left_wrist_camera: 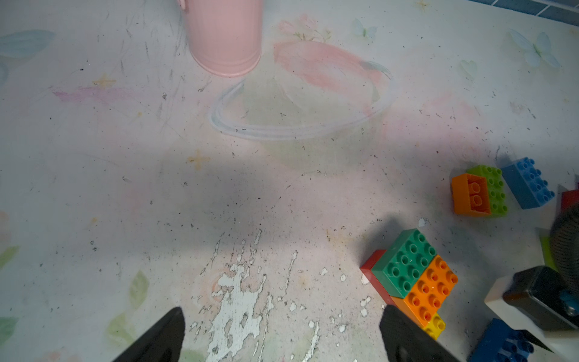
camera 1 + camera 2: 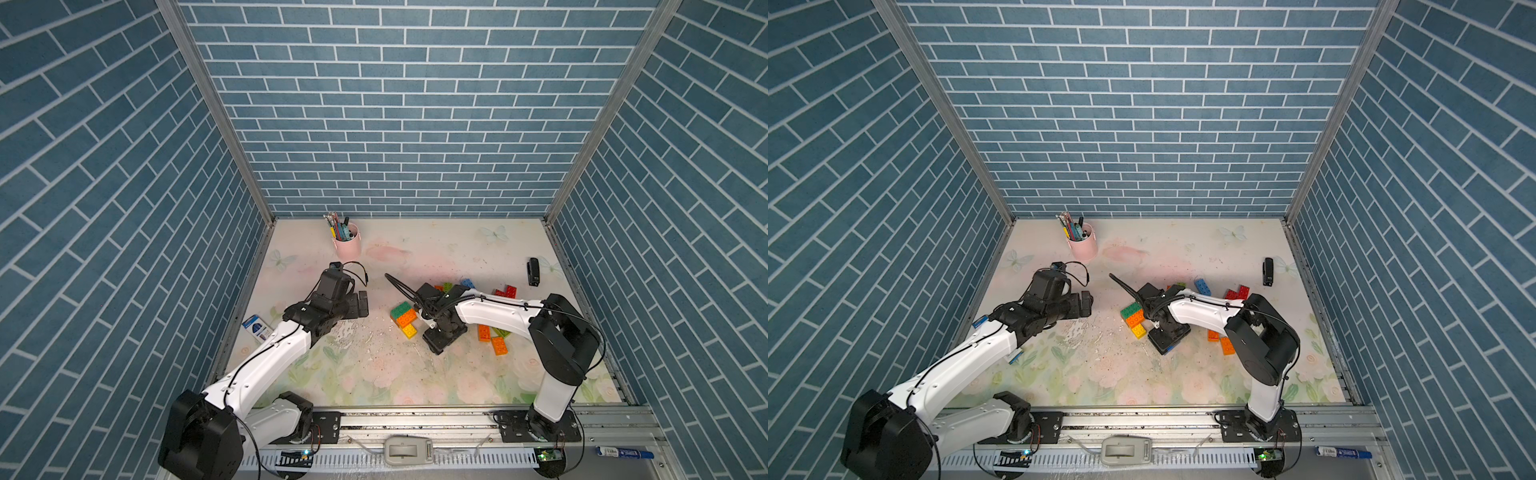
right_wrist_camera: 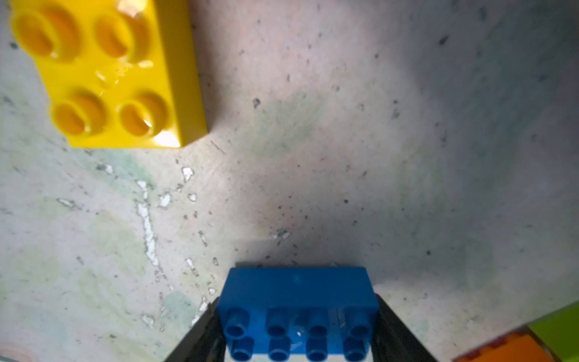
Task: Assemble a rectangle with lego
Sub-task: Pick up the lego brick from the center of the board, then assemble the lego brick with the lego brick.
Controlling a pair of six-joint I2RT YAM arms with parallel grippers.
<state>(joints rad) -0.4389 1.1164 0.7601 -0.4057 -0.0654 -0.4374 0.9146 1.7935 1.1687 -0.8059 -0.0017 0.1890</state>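
A joined group of lego (image 2: 405, 318) lies mid-table in both top views: a dark green brick (image 1: 404, 263), an orange one (image 1: 432, 288) and a yellow one (image 3: 109, 72), on a red brick (image 1: 372, 272). My right gripper (image 2: 438, 345) points down just right of this group, shut on a blue brick (image 3: 297, 301) held by its short ends close above the mat. Loose lego lies behind and right of it: orange bricks (image 2: 492, 338), a red pair (image 2: 507, 291), a blue brick (image 2: 467, 284). My left gripper (image 1: 283, 326) hangs open and empty, left of the group.
A pink pen cup (image 2: 347, 245) stands at the back left. A black stapler (image 2: 533, 271) lies near the right wall. A blue and white packet (image 2: 257, 327) sits by the left wall under my left arm. The mat (image 1: 238, 297) is scratched and peeling.
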